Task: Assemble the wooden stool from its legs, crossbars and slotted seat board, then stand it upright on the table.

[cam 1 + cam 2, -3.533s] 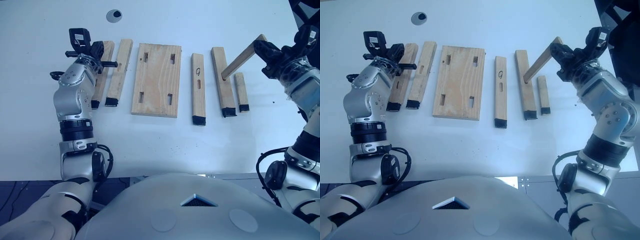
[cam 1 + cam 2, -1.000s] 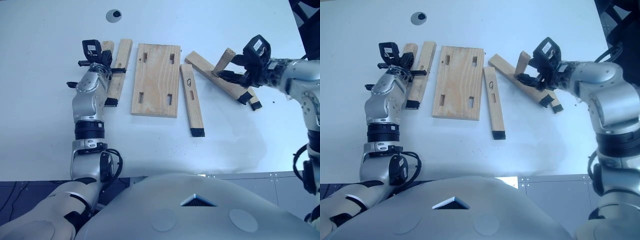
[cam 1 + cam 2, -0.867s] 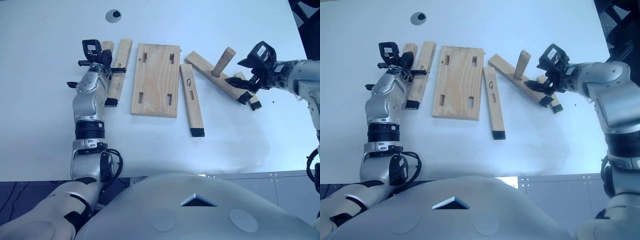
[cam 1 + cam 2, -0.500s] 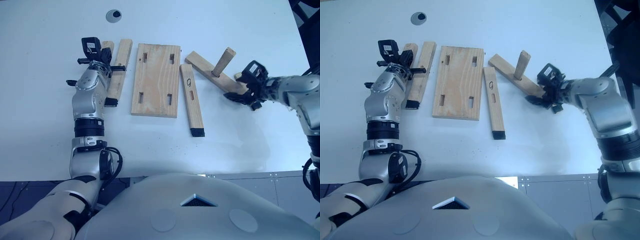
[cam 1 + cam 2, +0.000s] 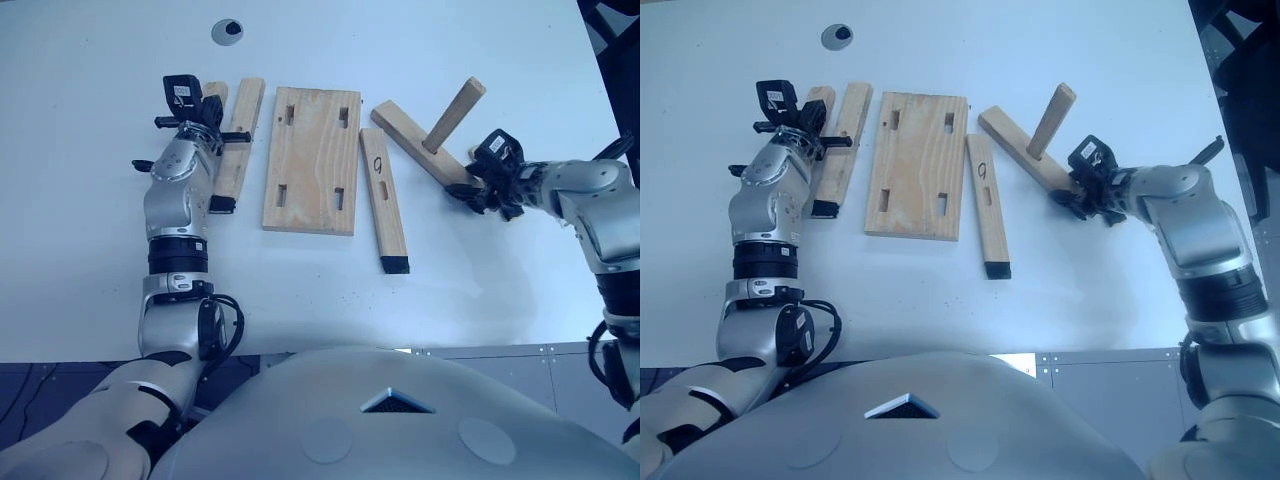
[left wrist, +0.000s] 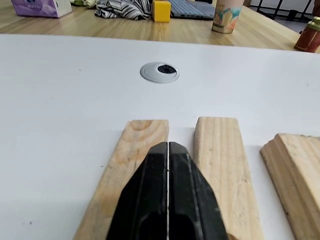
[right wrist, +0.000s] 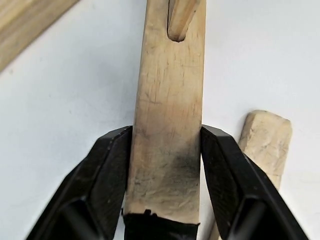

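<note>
Slim, perhaps impassable gap between left legs point(image 6: 220, 165)

A crossbar point(image 5: 453, 114) stands slotted into the angled leg point(image 5: 412, 136).

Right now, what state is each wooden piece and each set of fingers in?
Seat board: flat, slots empty.
Slotted leg: clamped at its dark end by the right fingers.
Crossbar: tilted, stuck in that leg's slot.
Marked leg: flat beside the board.
Two left legs: flat, side by side.
Short crossbar: lying loose.
Left fingers: shut, empty.

Seat board point(image 5: 312, 160) between left legs point(image 5: 232, 170) and right legs point(image 5: 387, 215)
</note>
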